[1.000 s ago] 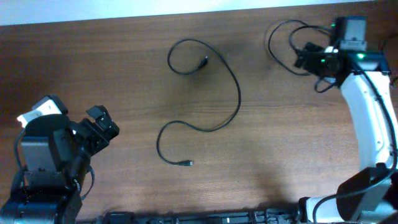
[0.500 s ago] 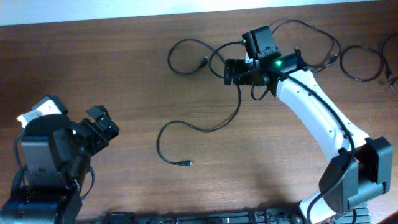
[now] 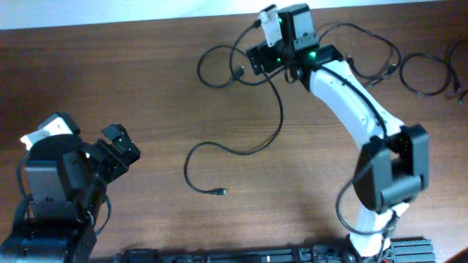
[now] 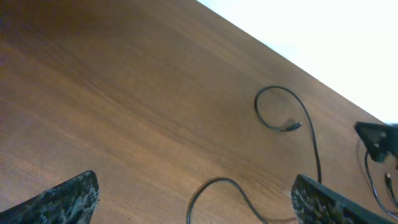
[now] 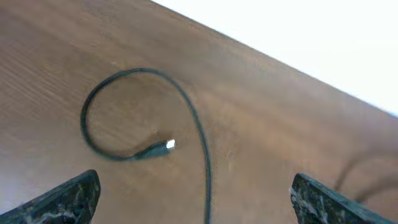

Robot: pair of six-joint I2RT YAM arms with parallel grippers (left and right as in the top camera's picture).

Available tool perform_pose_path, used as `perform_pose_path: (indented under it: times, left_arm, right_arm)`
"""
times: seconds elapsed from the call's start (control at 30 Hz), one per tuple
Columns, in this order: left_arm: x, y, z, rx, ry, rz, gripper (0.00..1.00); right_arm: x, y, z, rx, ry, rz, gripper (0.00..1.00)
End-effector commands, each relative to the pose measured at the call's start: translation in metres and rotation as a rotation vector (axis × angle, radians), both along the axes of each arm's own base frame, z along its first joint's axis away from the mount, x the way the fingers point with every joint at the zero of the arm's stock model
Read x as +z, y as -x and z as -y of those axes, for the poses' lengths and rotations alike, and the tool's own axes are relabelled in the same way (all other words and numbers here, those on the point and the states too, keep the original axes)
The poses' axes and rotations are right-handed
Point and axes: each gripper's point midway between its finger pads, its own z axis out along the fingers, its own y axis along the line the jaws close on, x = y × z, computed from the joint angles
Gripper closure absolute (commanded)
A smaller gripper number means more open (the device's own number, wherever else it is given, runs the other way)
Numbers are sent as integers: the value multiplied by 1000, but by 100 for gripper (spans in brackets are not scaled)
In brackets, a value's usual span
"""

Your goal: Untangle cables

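Right end effector (image 3: 254,60), spread wide, hovers at twelve o'clock above a thin black looped cable (image 3: 281,109). Left end effector (image 3: 117,150) gapes too, at eight o'clock.

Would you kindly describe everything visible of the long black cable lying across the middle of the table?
The long cable is a thin black cord lying flat on the wooden table. Its upper end curls into a loose loop, ending in a small plug with a bright metal tip. From there it sweeps right and down in an S to a second plug. The right gripper is above it beside the loop; it is not touching the cable.
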Motion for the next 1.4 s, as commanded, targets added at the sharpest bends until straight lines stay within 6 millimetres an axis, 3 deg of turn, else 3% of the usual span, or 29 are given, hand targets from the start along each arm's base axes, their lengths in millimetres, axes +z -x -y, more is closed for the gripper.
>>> perform_pose_path:
  times: [0.0, 0.03, 0.2, 0.3, 0.37, 0.43, 0.5, 0.53, 0.6, 0.67, 0.77, 0.8, 0.87, 0.9, 0.93, 1.0, 1.03, 1.07, 1.1, 1.13, 1.17, 1.27, 1.37]
  left_arm:
    - [4, 0, -3, 4, -20, 11, 1]
    - [4, 0, -3, 4, -20, 11, 1]
    - [4, 0, -3, 4, -20, 11, 1]
    - [4, 0, -3, 4, -20, 11, 1]
    - [4, 0, -3, 4, -20, 11, 1]
    - [4, 0, -3, 4, -20, 11, 1]
    - [4, 0, -3, 4, -20, 11, 1]
    - [4, 0, -3, 4, -20, 11, 1]
    - [4, 0, -3, 4, -20, 11, 1]
    - [4, 0, -3, 4, -20, 11, 1]
    - [4, 0, -3, 4, -20, 11, 1]
    - [4, 0, -3, 4, -20, 11, 1]
    - [4, 0, -3, 4, -20, 11, 1]
    - [4, 0, -3, 4, -20, 11, 1]
    - [4, 0, -3, 4, -20, 11, 1]
    - [4, 0, -3, 4, -20, 11, 1]
    - [4, 0, -3, 4, -20, 11, 1]
    - [4, 0, -3, 4, -20, 11, 1]
    - [4, 0, -3, 4, -20, 11, 1]
    - [4, 0, -3, 4, -20, 11, 1]
    - [4, 0, -3, 4, -20, 11, 1]
    - [4, 0, -3, 4, -20, 11, 1]
    - [4, 0, -3, 4, -20, 11, 1]
  right_arm:
    - [-35, 5, -54, 391, -65, 13, 7]
    - [-52, 18, -77, 512, -180, -30, 7]
    - [-122, 23, -100, 580, -228, -108, 8]
    - [-135, 16, -119, 608, -219, -36, 10]
    - [-143, 5, -115, 544, -146, -12, 12]
    - [-166, 7, -107, 497, -91, -69, 14]
    - [-204, 25, -93, 459, -36, -208, 15]
    - [-212, 36, -88, 453, -24, -271, 17]
    - [-224, 57, -79, 447, -8, -386, 33]
    - [-229, 77, -71, 439, 10, -485, 62]
    - [-192, 89, -65, 434, 18, -517, 96]
    - [-175, 97, -63, 433, 21, -536, 96]
    - [-152, 131, -54, 435, 38, -651, 96]
    - [-149, 162, -53, 449, 42, -771, 90]
    - [-143, 196, -61, 485, 9, -897, 86]
    - [-141, 233, -85, 566, 42, -967, 79]
    - [-141, 243, -96, 599, 64, -966, 70]
    - [-141, 257, -110, 672, 94, -948, 52]
    - [-146, 263, -113, 700, 161, -924, 18]
    - [-152, 264, -111, 700, 240, -899, 1]
    - [-158, 259, -109, 694, 334, -848, 2]
    - [-169, 215, -85, 511, 615, -660, 2]
    - [-168, 201, -79, 462, 666, -605, 2]
